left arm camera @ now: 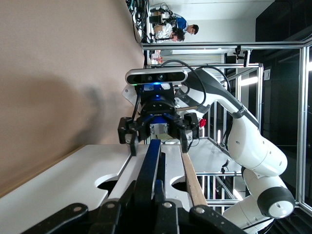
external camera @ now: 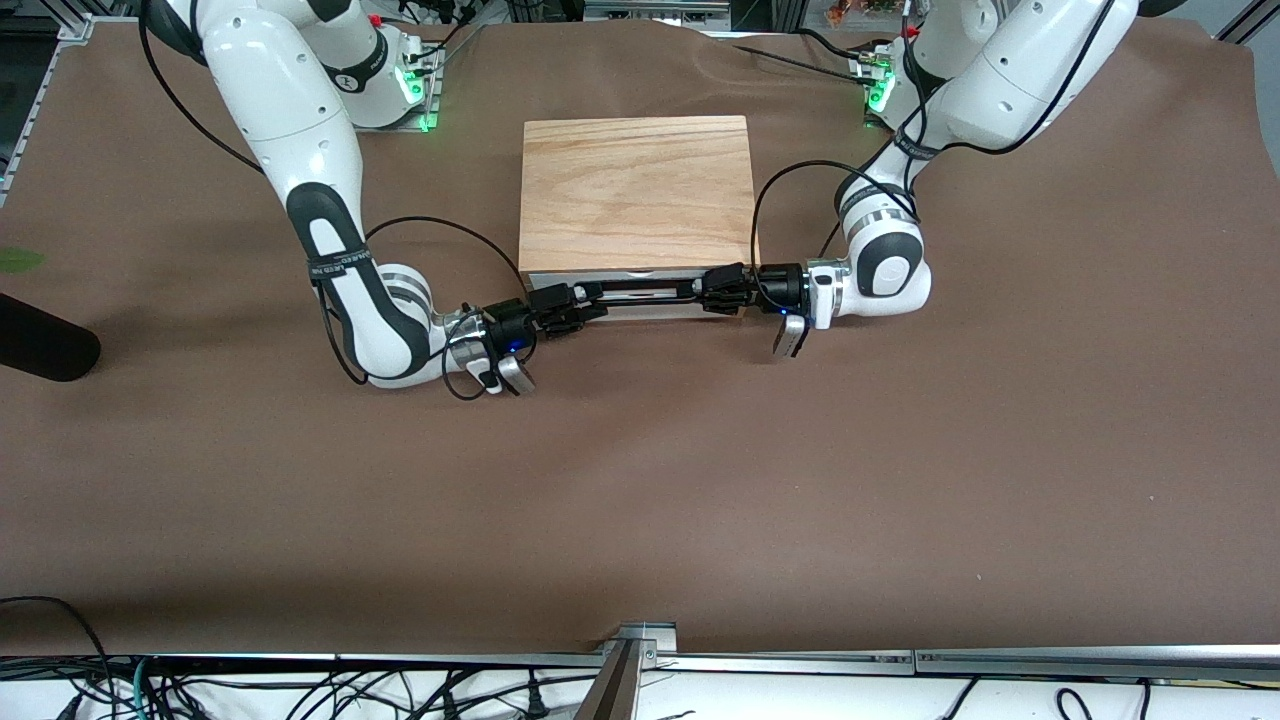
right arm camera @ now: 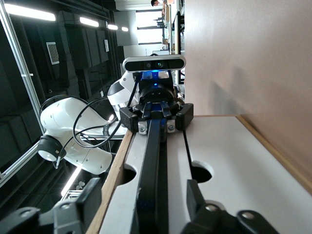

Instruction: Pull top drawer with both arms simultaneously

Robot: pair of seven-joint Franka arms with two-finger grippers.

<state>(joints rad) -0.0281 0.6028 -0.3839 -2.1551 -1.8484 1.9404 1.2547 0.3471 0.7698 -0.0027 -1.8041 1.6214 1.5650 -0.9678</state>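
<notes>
The cabinet with the wood-grain top [external camera: 635, 190] stands mid-table. The top drawer [external camera: 600, 277] looks flush with the cabinet, and its black bar handle [external camera: 645, 290] runs across its white front. My left gripper [external camera: 708, 288] is shut on the handle's end toward the left arm; its fingers press the bar in the left wrist view [left arm camera: 146, 185]. My right gripper [external camera: 590, 300] is at the other end, open, with its fingers straddling the bar with gaps [right arm camera: 146, 190]. Each wrist view shows the other gripper along the handle: the right gripper [left arm camera: 157, 142] and the left gripper [right arm camera: 156, 127].
Brown cloth covers the table [external camera: 640, 480]. A black cylinder [external camera: 40, 345] lies at the right arm's end of the table. The plain white lower panel [left arm camera: 58, 190] sits under the drawer. A metal frame rail [external camera: 640, 645] runs along the near edge.
</notes>
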